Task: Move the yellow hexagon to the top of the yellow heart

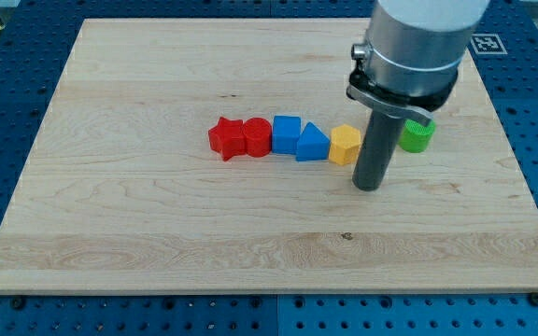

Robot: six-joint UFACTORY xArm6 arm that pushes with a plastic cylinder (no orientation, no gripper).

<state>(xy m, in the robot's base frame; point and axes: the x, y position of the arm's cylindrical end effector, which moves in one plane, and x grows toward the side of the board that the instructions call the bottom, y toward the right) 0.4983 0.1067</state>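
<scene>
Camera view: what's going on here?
One arm with a rod is pushing blocks on a wooden board. My tip sits just to the view's right of the yellow hexagon, close to or touching it. The hexagon ends a row: red star, red block, blue block, blue triangle. A green block shows behind the rod. No yellow heart is visible; the arm may hide it.

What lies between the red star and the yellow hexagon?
In the camera view, three blocks: a red block, a blue cube and a blue triangle, between red star and yellow hexagon.
</scene>
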